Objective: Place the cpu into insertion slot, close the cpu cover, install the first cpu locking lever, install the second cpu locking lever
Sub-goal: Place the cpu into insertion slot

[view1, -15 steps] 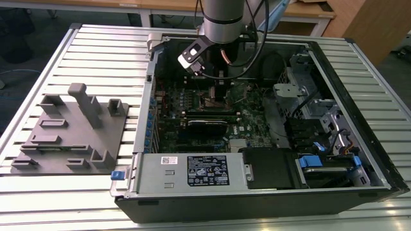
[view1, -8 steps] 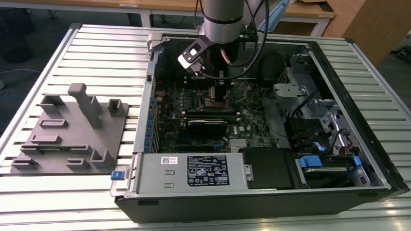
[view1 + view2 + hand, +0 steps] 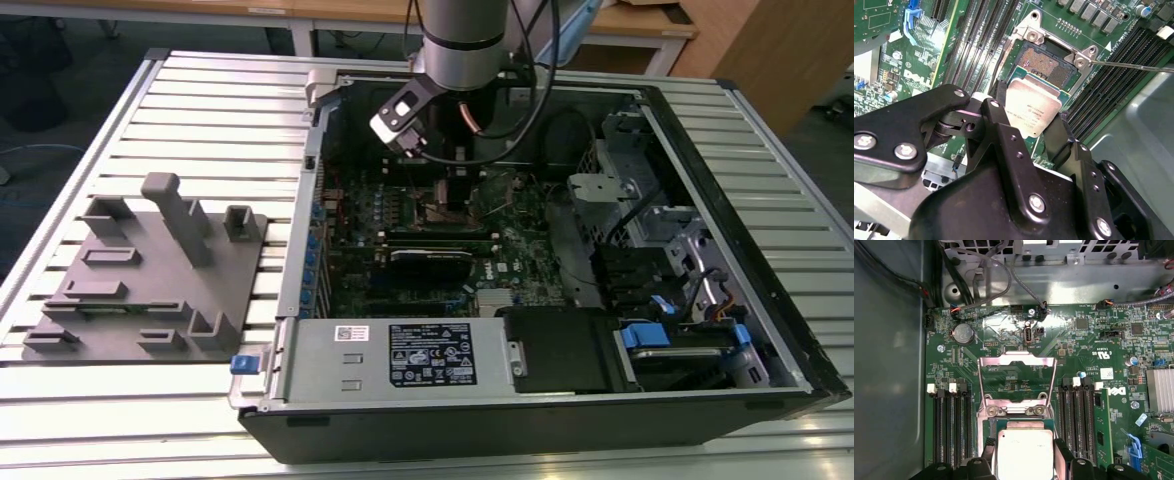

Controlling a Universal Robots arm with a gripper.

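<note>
— Pinching what, that pincer (image 3: 1030, 111)?

— The cpu (image 3: 1034, 102). Its black fingers (image 3: 1058, 132) press on two opposite edges of the silver-grey chip, as both wrist views show.

— And where does the chip sit?

— Over the near edge of the insertion slot (image 3: 1046, 65). The far part of the slot's dark contact field lies uncovered. Whether the chip touches the socket cannot be told.

— Any room around it?

— Little at the sides. Long black memory slots (image 3: 951, 425) run close along both flanks of the socket. In the first wrist view the cpu cover (image 3: 1017, 360) stands swung back beyond the cpu (image 3: 1025, 452), so the slot is open from above. A thin metal lever (image 3: 1134, 65) angles outward past one corner.

— And farther out?

— In the exterior view the arm (image 3: 461, 35) reaches down into the open computer case (image 3: 534, 430), whose walls stand well apart from the socket. The case lies on a slatted desk (image 3: 200, 110), beside a grey fixture block (image 3: 147, 270).

— Any writing?

— Faint print marks the chip's lid. A dark sticker (image 3: 434, 355) sits on the silver box.
</note>
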